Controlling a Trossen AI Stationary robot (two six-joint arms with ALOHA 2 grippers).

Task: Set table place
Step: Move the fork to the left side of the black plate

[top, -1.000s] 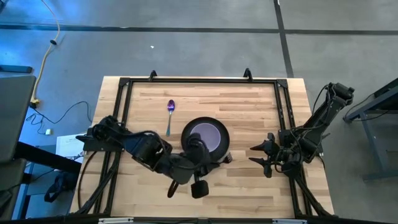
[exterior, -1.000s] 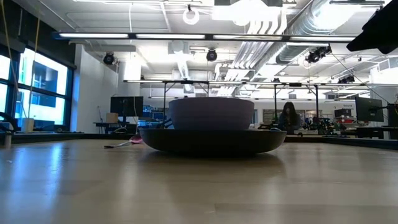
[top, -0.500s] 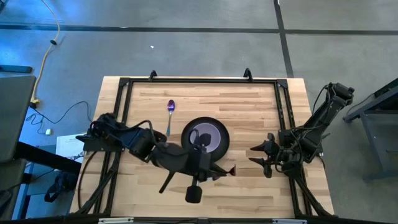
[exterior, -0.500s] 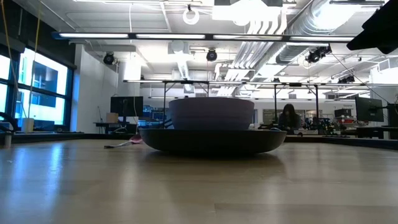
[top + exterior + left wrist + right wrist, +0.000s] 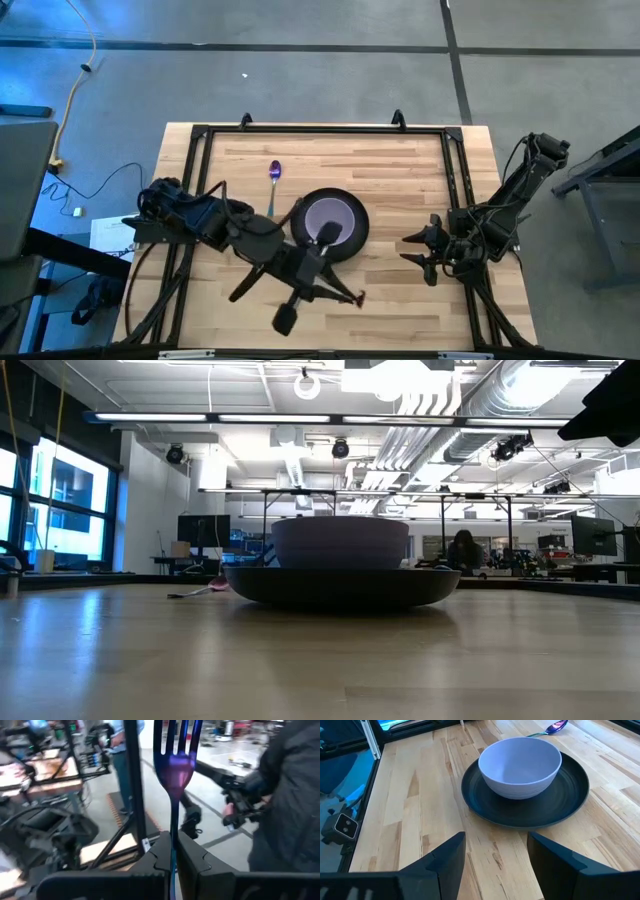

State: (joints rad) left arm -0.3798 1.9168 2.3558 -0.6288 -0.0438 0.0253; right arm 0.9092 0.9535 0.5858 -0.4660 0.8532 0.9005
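A dark grey plate lies mid-table with the lavender bowl standing in it; both also show in the right wrist view, plate and bowl. The purple-headed spoon lies flat on the wood, left of and beyond the plate. My left gripper hangs over the table nearer than the plate, shut on the fork, whose tines stick out past the fingers. My right gripper waits open at the table's right side, facing the plate. My left gripper pinches the fork's handle between its two fingers. The fork runs along the fingers and juts out beyond their ends, tines farthest away. The fingers reach out roughly level, and the fork is lifted clear of the table.
A black metal frame runs around the light wooden table. Cables lie on the floor to the left. The left wrist view looks into the room, where a person stands by workbenches.
My left gripper has risen and swung toward the table's near edge, away from the plate, with its wrist rolling and tipping upward. The fork has gone along in the hold and now points out more nearly level. My right arm has kept still.
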